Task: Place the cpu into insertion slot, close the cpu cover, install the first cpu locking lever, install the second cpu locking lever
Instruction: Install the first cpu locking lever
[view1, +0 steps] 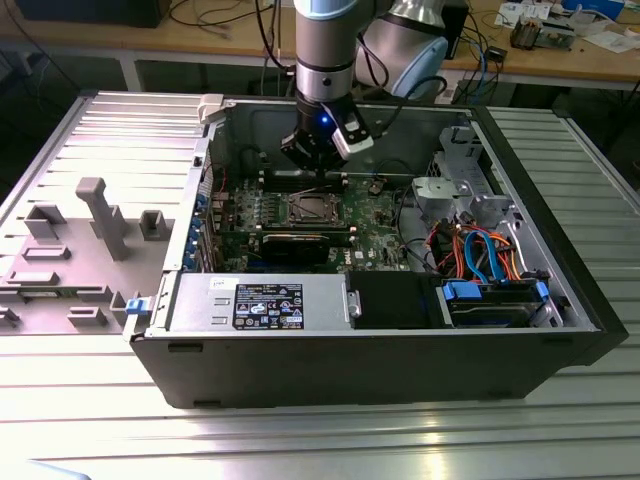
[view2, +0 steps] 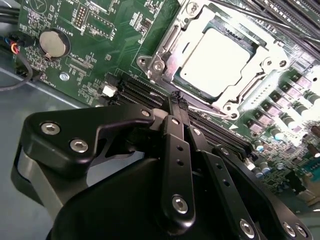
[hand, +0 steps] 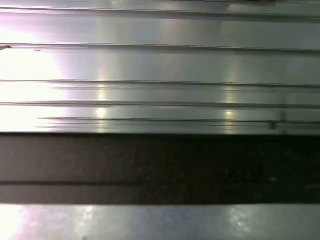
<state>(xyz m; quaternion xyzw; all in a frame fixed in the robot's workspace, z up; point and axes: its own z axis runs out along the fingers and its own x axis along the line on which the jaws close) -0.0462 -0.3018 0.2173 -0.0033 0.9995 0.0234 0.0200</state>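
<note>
1 arm hangs over the open black-and-grey computer case (view1: 180, 300) in the exterior view, its black gripper (view1: 312, 160) low above the green motherboard (view1: 385, 215). The small square insertion slot (view1: 311, 209) lies just below the gripper in that picture, toward the near side of the case, and the case stands on a ribbed aluminium counter (view1: 560, 420).

In the second wrist view the black fingers (view2: 176, 107) are pressed together with nothing between them. Just beyond their tips lies the cpu (view2: 216, 60), a flat square chip with a silver-grey top, already seated in the socket. The thin silver metal cpu cover (view2: 172, 47) frames it and looks to lie down around it, though glare keeps me from being sure. So the socket sits straight ahead of the fingertips, near but apart. A round silver coin cell (view2: 53, 43) sits well off to 1 side.

The first wrist view gives ribbed aluminium and a dark band.
</note>
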